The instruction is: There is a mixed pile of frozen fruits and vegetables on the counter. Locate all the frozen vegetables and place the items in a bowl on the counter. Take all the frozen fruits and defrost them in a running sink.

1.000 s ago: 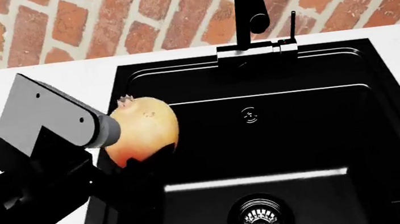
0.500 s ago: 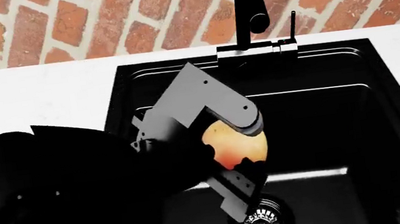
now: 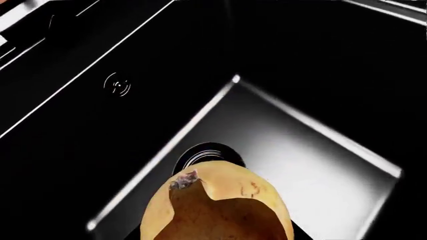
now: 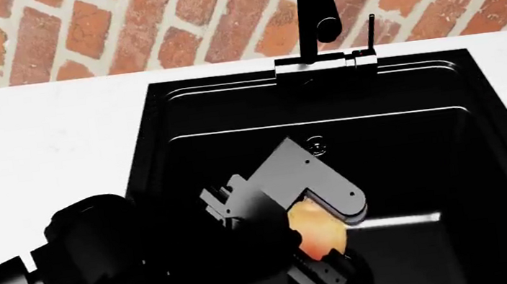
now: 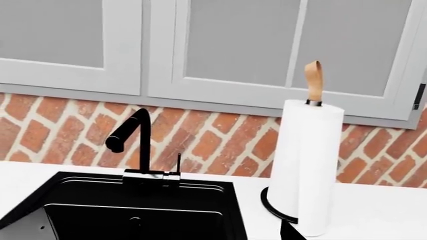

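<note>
Since the earlier frame, the left gripper (image 4: 319, 239) has moved lower into the sink (image 4: 192, 113), toward 6 o'clock from the tap (image 4: 315, 11). It is clenched on the pomegranate (image 4: 318, 234), held above the basin floor near the drain (image 3: 207, 152). Right gripper: partly in view at the right edge.

The left hand (image 4: 322, 239) reaches forward and down, fingers clamped closed.

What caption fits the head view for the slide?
Left gripper holds the yellow-red pomegranate low inside the black sink, near the drain, below the tap.
</note>
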{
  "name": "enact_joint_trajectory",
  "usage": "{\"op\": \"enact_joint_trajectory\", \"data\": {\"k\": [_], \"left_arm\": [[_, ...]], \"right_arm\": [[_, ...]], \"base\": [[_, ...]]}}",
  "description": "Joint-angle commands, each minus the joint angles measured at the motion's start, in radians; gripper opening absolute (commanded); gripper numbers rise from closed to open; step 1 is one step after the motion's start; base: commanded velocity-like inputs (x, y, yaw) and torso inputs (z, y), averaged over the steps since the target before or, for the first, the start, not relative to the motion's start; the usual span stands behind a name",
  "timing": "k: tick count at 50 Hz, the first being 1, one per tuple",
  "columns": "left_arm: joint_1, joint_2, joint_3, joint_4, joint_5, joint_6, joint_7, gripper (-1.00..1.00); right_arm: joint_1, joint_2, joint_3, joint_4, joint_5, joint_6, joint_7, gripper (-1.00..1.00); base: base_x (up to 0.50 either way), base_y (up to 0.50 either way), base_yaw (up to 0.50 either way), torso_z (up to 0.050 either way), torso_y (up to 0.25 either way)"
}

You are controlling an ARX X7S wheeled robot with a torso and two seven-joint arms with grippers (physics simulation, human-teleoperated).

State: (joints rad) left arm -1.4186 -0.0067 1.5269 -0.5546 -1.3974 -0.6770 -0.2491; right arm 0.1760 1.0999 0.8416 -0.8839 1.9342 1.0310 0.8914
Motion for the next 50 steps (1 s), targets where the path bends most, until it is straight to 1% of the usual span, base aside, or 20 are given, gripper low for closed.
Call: {"op": "enact_joint_trajectory", "data": {"k": [1, 6, 18, 19, 29, 41, 46, 50], "left_arm": [[0.038, 0.007, 0.037, -0.058, -0.035, 0.069, -0.052, -1.0], [0.075, 0.007, 0.036, -0.065, -0.016, 0.079, -0.043, -1.0], [0.056, 0.007, 0.037, -0.063, -0.038, 0.061, -0.037, -1.0], [0.057, 0.007, 0.037, -0.062, -0.037, 0.06, -0.036, 1.0], [0.037, 0.007, 0.036, -0.041, -0.037, 0.054, -0.034, 1.0], [-0.083, 0.005, 0.022, 0.054, -0.112, 0.061, -0.054, 1.0], [-0.138, -0.068, -0.022, 0.189, -0.145, 0.053, -0.104, 1.0], [-0.178, -0.132, -0.06, 0.291, -0.177, 0.046, -0.141, 1.0]], "right_arm": [[-0.002, -0.011, 0.008, -0.005, 0.004, 0.036, -0.045, 1.0], [-0.004, -0.014, 0.006, -0.007, 0.003, 0.038, -0.047, 1.0], [0.0, -0.024, -0.012, -0.007, -0.014, 0.039, -0.058, 1.0], [0.002, -0.023, -0.015, -0.007, -0.015, 0.038, -0.058, 1.0], [0.003, -0.028, -0.028, -0.007, -0.026, 0.039, -0.064, 1.0], [0.018, -0.037, -0.073, -0.007, -0.053, 0.028, -0.067, 1.0], [0.019, -0.035, -0.071, -0.009, -0.051, 0.026, -0.061, 1.0], [0.028, -0.036, -0.096, -0.01, -0.065, 0.022, -0.062, 1.0]], "base": [[0.0, 0.0, 0.0, 0.0, 0.0], [0.0, 0.0, 0.0, 0.0, 0.0], [0.0, 0.0, 0.0, 0.0, 0.001], [0.0, 0.0, 0.0, 0.0, 0.0], [0.0, 0.0, 0.0, 0.0, 0.0], [0.0, 0.0, 0.0, 0.001, 0.0], [0.0, 0.0, 0.0, 0.0, 0.0], [0.0, 0.0, 0.0, 0.0, 0.0]]}}
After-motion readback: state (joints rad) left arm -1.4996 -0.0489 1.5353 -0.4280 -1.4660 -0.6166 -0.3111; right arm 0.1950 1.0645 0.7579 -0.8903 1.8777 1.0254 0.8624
